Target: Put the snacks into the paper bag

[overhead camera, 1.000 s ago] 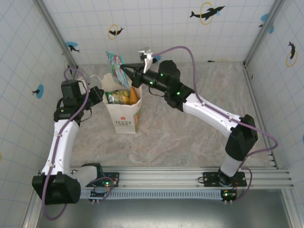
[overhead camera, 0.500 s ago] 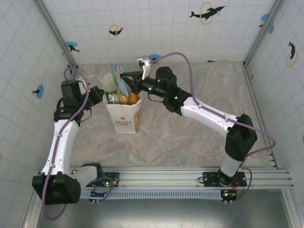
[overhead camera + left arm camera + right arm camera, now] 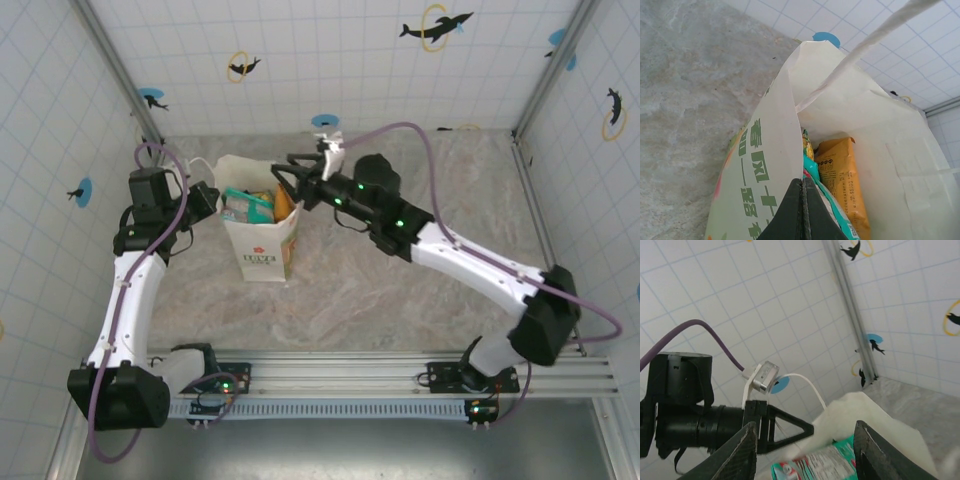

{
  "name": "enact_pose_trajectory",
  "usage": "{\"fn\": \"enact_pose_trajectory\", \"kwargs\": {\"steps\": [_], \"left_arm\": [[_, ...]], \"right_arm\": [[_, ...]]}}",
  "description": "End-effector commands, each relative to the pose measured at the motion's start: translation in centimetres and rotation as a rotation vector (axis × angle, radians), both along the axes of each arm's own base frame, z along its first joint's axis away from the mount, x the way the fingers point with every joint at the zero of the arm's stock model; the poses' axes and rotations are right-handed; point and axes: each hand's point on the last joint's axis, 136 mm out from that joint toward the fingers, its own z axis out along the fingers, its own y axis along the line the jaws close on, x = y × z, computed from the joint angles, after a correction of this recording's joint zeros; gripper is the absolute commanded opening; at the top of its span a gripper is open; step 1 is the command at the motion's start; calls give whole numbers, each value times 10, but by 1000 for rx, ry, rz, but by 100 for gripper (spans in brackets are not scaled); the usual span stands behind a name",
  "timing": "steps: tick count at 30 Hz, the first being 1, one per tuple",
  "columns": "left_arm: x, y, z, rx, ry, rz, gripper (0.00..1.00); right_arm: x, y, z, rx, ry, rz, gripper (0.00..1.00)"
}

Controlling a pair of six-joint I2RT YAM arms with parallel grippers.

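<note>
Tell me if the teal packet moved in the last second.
Yes. The teal packet dropped from above the bag's rim down into it.

The paper bag [image 3: 262, 250] stands upright near the table's [image 3: 400, 300] far-left corner, holding a teal packet [image 3: 245, 205] and an orange packet [image 3: 283, 203]. The left gripper [image 3: 210, 198] pinches its left rim. The right gripper [image 3: 285, 172] hovers above its right rim, jaws apart.

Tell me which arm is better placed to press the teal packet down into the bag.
Right. The right gripper hangs open just above the bag, with the teal packet right below it. The left gripper is shut on the bag's rim, apparently steadying it.
</note>
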Motion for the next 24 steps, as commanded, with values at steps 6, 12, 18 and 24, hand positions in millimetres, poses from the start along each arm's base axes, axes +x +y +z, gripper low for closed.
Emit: {"fn": "enact_pose_trajectory", "kwargs": {"steps": [6, 12, 18, 24], "left_arm": [[3, -6, 10, 8, -49, -40, 0], [3, -5, 11, 10, -51, -39, 0], [2, -5, 13, 12, -54, -40, 0], [2, -5, 13, 13, -54, -40, 0]], "right_arm": [[1, -43, -26, 56, 139, -26, 58], [-2, -25, -36, 99, 249, 133, 59], [0, -5, -26, 122, 262, 233, 60], [17, 7, -21, 140, 261, 244, 58]]}}
